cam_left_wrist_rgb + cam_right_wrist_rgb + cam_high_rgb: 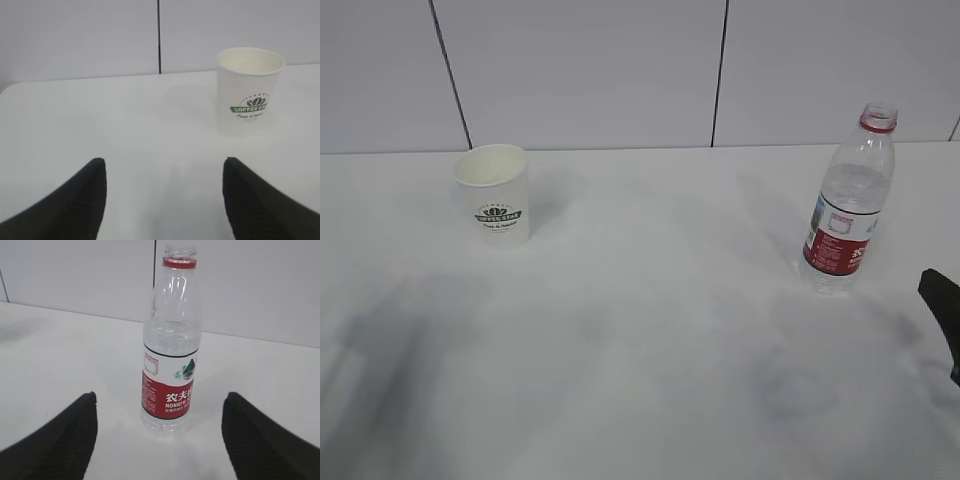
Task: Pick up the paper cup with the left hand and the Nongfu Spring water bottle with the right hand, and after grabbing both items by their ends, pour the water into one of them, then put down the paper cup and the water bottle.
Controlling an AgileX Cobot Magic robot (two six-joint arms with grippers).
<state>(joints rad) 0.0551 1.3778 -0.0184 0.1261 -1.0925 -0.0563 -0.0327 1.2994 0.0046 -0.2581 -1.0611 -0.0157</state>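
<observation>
Nearest in each wrist view are the black fingertips, spread wide apart with nothing between them. The left pincer (pixel 164 200) faces bare white counter (pixel 125 130), and the paper cup (pixel 249 91) stands upright ahead of it and off to the right, well apart from the fingers. The right pincer (pixel 159 440) is better lined up: the water bottle (pixel 171 345) stands upright almost straight ahead, between the lines of the two fingers but not yet reached. Its cap is off, the red neck ring shows, and water (pixel 172 335) fills it to about the shoulder.

In the exterior view only a dark edge of the right hand (pixel 942 300) shows at the right border; the left arm is out of frame. The cup sits toward the far left of the counter, the bottle toward the far right, well apart, with a white panelled wall (pixel 590 70) behind.

This looks like the approach step, with nothing grasped. Next, the left pincer likely needs to shift right to centre on the cup, both should advance, then close gently, since the thin cup could crush and the open bottle could spill.
</observation>
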